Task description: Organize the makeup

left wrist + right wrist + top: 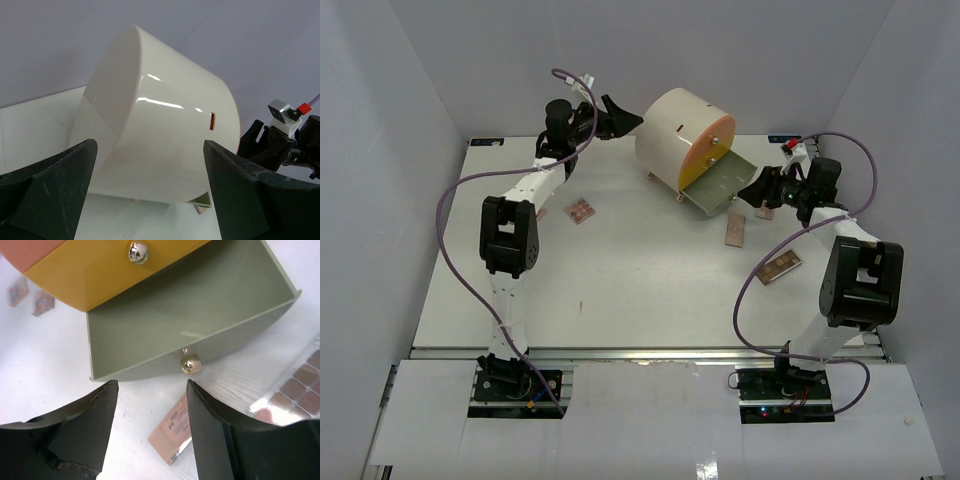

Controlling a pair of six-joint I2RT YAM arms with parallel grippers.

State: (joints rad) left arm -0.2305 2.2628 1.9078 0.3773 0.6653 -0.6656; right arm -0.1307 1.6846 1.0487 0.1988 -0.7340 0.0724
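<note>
White walls close in a white table (640, 300), where a cream round drawer box (670, 130) stands at the far centre, its grey-green bottom drawer (713, 188) pulled out toward the right. At the box's far left side hovers the left gripper (150, 145), jaws spread wide and empty, while the right gripper (152, 385), jaws parted and holding nothing, faces the drawer front. Makeup lies flat on the table outside the drawer: a brown palette (779, 267) and a peach palette (734, 231) to the right, a pink palette (581, 211) to the left, and the drawer's small gold knob (190, 365) sits just beyond the right fingertips.

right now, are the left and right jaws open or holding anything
left gripper: jaws wide open, holding nothing
right gripper: jaws open, holding nothing
</note>
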